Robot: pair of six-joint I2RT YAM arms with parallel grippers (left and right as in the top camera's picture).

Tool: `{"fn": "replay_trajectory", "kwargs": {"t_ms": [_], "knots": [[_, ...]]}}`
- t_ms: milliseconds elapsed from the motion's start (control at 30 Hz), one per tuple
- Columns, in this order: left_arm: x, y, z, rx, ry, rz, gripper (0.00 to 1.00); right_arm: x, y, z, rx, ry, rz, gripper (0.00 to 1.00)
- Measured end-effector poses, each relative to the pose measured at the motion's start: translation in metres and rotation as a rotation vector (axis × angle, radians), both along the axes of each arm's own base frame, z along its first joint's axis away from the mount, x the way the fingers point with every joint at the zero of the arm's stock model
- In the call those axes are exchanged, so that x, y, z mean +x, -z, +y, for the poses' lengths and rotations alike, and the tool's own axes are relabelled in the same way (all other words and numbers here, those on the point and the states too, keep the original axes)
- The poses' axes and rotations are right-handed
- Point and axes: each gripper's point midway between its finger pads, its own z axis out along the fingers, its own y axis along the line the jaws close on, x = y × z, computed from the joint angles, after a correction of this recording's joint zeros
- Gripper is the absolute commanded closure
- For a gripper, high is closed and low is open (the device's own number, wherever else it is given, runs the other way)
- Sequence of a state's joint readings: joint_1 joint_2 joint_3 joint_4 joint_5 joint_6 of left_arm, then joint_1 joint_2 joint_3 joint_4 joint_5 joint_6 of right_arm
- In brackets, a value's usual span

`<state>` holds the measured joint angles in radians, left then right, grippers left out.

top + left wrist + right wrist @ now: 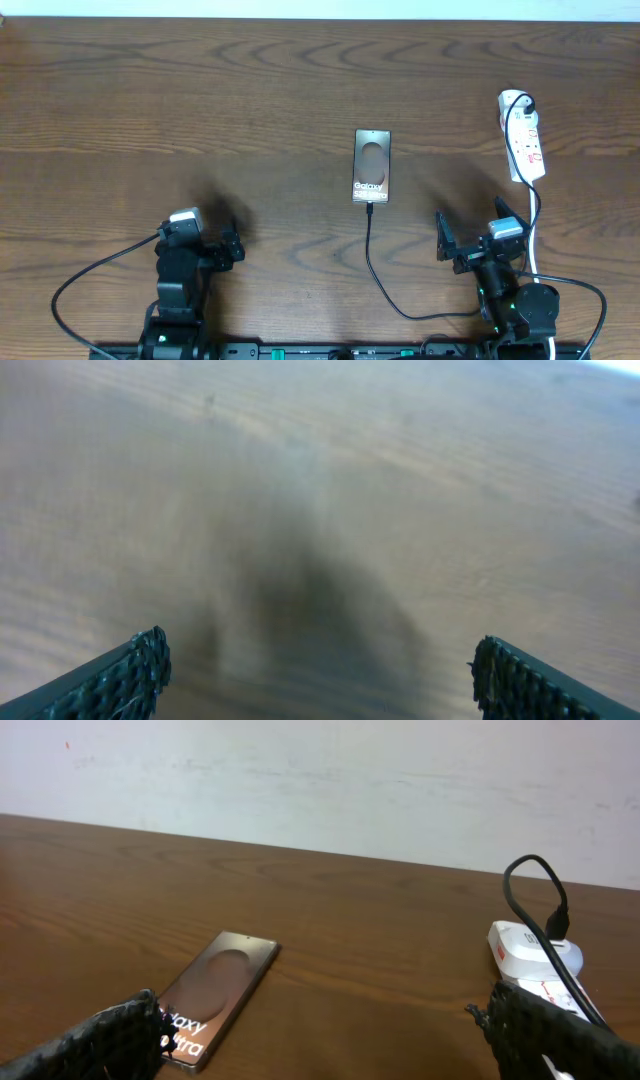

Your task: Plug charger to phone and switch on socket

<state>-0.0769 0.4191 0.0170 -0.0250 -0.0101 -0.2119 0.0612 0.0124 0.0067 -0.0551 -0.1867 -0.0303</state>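
Phone (371, 166) flat on table (200, 90), centre. Charger (372, 262) meets phone's near edge, runs toward near table edge, bends right to right arm base. Socket (525, 147) far right, well apart from phone; plug (522, 101) in its far end. Left gripper (318, 665) near-left; right gripper (473, 230) near-right, before socket.

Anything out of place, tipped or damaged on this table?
Nothing stands out. The phone lies flat at centre, the charger cable runs to its near edge, and the power strip lies flat at the right. No damage shows.
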Motion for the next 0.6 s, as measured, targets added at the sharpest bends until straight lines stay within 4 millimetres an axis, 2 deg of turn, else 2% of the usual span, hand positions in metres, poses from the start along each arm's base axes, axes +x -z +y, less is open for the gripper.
{"fn": "replay_trajectory", "kwargs": {"t_ms": [267,433,600], "knots": [[0.006,-0.07,-0.002,0.053,0.037,-0.308,0.02,0.0,0.0,0.0,0.0,0.0,0.0,0.01],[0.003,-0.09,-0.002,0.104,0.051,-0.393,0.03,0.0,0.0,0.0,0.0,0.0,0.0,0.01],[0.003,-0.093,-0.002,0.14,0.066,-0.409,0.03,0.0,0.0,0.0,0.0,0.0,0.0,0.01]]}}
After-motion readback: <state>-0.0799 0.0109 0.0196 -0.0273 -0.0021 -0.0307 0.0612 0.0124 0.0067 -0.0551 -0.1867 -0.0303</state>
